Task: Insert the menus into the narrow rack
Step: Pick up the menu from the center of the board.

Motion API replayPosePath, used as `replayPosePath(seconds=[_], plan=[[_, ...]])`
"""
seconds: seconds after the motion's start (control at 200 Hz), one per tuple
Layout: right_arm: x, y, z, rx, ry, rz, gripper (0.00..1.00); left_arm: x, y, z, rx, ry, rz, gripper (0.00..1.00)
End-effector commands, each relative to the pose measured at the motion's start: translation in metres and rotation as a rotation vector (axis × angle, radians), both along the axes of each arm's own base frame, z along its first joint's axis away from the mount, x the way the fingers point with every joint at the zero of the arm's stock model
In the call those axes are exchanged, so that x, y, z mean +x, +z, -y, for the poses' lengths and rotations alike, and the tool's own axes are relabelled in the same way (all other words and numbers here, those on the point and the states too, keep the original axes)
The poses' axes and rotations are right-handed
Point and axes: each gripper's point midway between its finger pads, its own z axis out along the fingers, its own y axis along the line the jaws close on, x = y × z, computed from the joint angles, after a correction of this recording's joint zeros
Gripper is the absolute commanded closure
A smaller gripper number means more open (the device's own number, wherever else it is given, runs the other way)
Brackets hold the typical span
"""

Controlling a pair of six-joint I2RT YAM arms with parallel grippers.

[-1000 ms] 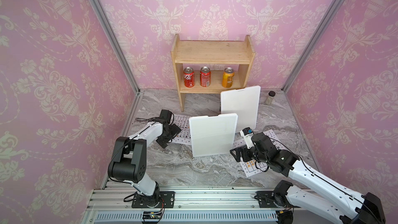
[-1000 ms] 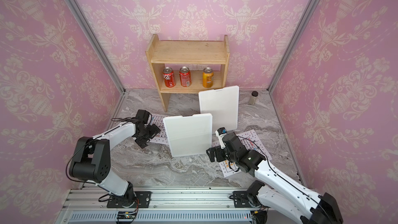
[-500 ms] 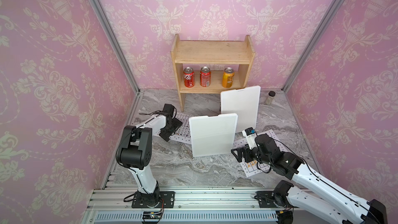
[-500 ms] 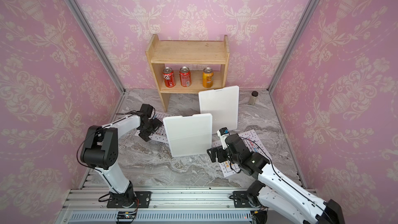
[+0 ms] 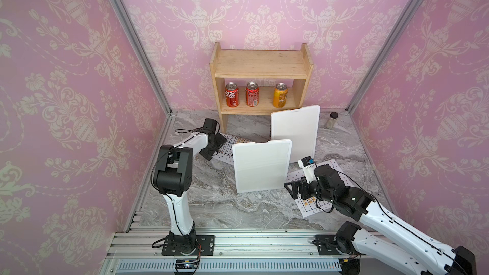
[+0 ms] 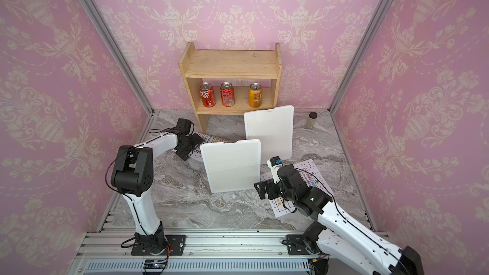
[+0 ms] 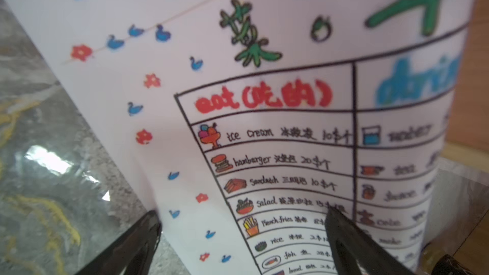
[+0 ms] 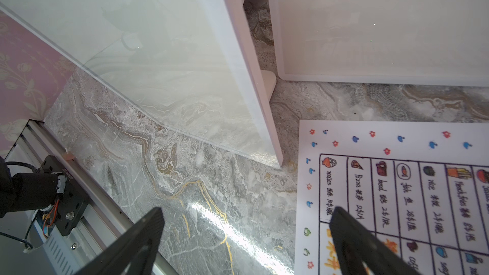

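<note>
Two upright white boards stand mid-table, one behind the other with a narrow gap; they appear to be the narrow rack. One menu lies behind the front board and curls upward in the left wrist view. My left gripper is open, one finger over the sheet and the other over the marble beside its edge. The other menu lies flat at the front right. My right gripper is open and straddles its edge.
A wooden shelf at the back holds three cans. A small jar with a black lid stands at the back right. Pink walls enclose three sides. An aluminium rail runs along the front.
The left arm's elbow has risen and its gripper has moved well back, the menu shifting back and turning with it. The right gripper has hardly moved.
</note>
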Motion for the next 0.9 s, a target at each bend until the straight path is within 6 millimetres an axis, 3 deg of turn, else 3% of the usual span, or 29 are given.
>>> replayPosePath(seconds=[0.0,0.31,0.44,0.896], plan=[[0.004,-0.002,0.000,-0.002,-0.007,0.010,0.00,-0.009,-0.038,0.000,0.030,-0.032,-0.070,0.01],[0.005,-0.005,0.000,-0.008,-0.008,0.000,0.00,0.026,-0.008,0.024,-0.046,-0.083,0.123,0.01],[0.006,-0.008,-0.001,-0.013,-0.005,-0.007,0.00,0.028,0.006,0.033,-0.043,-0.124,0.187,0.01],[0.007,-0.010,-0.002,-0.022,-0.006,-0.019,0.00,0.037,0.037,0.034,-0.053,-0.131,0.322,0.01]])
